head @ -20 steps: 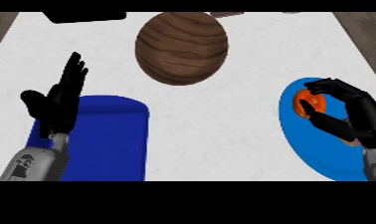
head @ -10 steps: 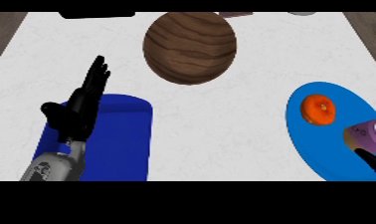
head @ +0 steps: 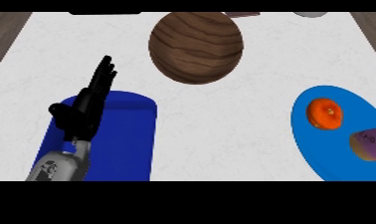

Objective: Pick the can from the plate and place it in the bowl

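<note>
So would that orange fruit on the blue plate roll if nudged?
Probably yes: the fruit seems to sit loose on the plate, and its round body could well roll.

bowl (head: 195, 46) ctr-back, can (head: 325, 113) on plate (head: 310, 141) R

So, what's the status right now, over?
Left robot hand open, resting at left; right robot hand out of view. Orange fruit on blue plate, unheld. Purple item beside it.
</note>
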Action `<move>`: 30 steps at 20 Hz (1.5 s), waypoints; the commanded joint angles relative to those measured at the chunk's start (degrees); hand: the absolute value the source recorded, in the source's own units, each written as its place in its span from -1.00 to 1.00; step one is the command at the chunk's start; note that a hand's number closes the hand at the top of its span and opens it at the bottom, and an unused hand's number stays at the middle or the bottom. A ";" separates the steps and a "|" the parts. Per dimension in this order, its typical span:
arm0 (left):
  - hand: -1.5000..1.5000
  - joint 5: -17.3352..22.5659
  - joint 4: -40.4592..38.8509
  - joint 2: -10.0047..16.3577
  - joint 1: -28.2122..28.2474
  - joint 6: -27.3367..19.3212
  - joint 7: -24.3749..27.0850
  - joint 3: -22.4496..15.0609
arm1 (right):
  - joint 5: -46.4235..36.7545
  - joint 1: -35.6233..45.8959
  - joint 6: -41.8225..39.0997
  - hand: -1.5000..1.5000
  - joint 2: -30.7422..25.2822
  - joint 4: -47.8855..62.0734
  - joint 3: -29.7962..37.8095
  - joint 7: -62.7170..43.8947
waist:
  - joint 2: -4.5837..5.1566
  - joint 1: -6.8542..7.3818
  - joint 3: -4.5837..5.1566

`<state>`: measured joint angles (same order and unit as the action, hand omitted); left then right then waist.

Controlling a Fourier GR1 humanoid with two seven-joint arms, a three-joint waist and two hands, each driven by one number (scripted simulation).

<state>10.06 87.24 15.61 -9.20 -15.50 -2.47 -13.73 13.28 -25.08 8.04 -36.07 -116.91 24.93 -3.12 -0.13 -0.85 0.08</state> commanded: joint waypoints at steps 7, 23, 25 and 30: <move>0.00 2.22 -3.95 1.20 -2.16 5.21 2.12 4.65 | 0.37 1.58 -8.45 -1.00 -7.13 3.08 -1.43 -18.30 | 0.30 0.73 -0.03; 0.00 -5.29 0.02 -4.60 -0.25 3.34 -1.20 3.42 | -3.35 1.22 -24.14 -1.00 5.11 9.45 3.65 -8.19 | 0.02 0.32 -0.10; 0.00 -5.61 2.30 -5.00 0.87 3.10 -3.00 3.22 | -1.27 5.07 -22.26 -1.00 6.21 5.44 3.29 -15.56 | 0.02 0.63 -0.07; 0.00 -4.30 1.59 -3.70 1.05 7.14 -1.46 6.83 | -0.92 3.77 -28.31 -1.00 8.65 9.70 7.85 -9.86 | 0.07 0.47 -0.07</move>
<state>4.60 89.36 10.81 -8.22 -11.19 -4.98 -9.73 11.66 -20.11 -17.97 -30.38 -105.93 30.47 -13.50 -0.07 -0.26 -0.01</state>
